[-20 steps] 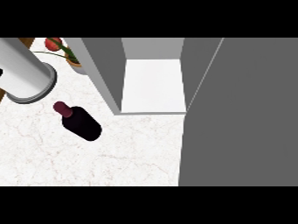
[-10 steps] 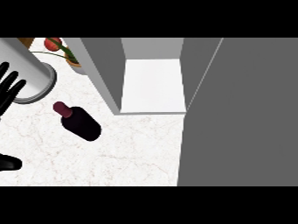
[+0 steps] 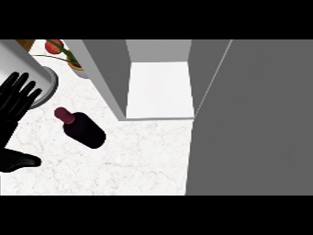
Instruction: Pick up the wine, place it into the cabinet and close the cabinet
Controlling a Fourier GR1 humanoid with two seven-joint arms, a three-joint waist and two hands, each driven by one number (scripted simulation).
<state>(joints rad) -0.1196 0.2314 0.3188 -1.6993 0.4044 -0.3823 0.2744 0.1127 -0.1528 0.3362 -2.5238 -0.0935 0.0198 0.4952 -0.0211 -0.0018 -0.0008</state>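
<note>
Black hand (image 3: 3, 120): the left one, at the left edge; fingers straight and spread, thumb out to the near side, holding nothing.
Right hand: not in view.
Wine (image 3: 79, 127): dark bottle standing upright on the table, just right of the hand and apart from it, neck pointing up.
Table (image 3: 131, 158): pale marble.
Cabinet (image 3: 111, 69): far and right of the bottle, white inside.
Door (image 3: 267, 119): open, a broad grey panel at right.
Done: nothing yet, as I judge it.
Left: grasp, lift, place inside, shut the door.
</note>
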